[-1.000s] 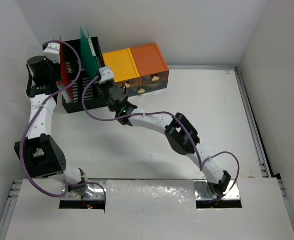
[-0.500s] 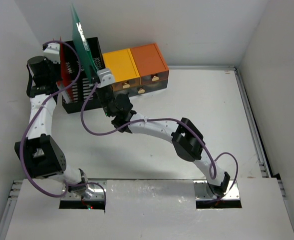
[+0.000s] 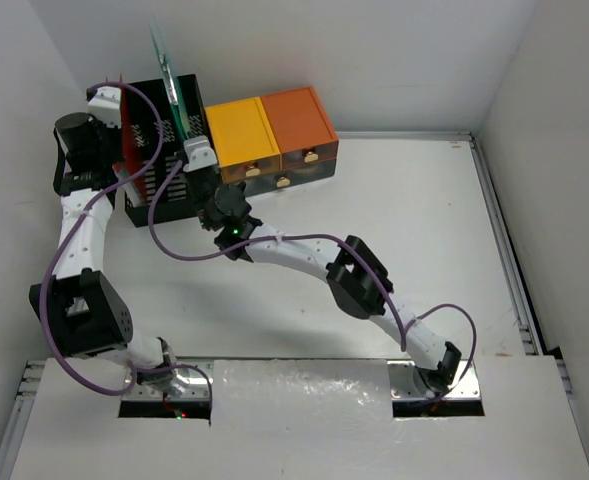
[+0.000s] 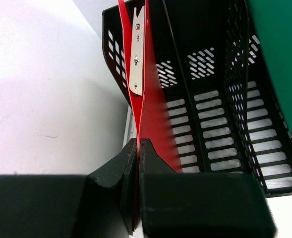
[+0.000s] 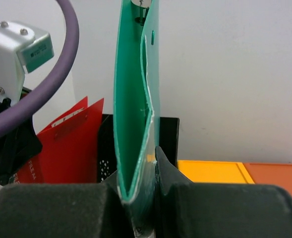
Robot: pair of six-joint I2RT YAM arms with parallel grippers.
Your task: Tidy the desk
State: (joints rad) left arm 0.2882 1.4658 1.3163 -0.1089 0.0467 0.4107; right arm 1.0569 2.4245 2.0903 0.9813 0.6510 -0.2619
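Desk [image 3: 394, 220] bears black rack [image 4: 210, 99]; left tool [image 4: 137, 145] grips red folder [image 4: 153, 114] with illegible print, right tool [image 5: 138, 171] grips green folder [image 5: 133, 99]

Your left gripper [image 4: 138, 145] clamps red folder [image 4: 155, 114] at 11 o'clock; right arm [image 3: 304, 250] stretched toward 11, right gripper [image 5: 138, 168] pinching green folder [image 5: 133, 99].

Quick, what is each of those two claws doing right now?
Left gripper: closed, holding the red folder.
Right gripper: closed, holding the green folder.
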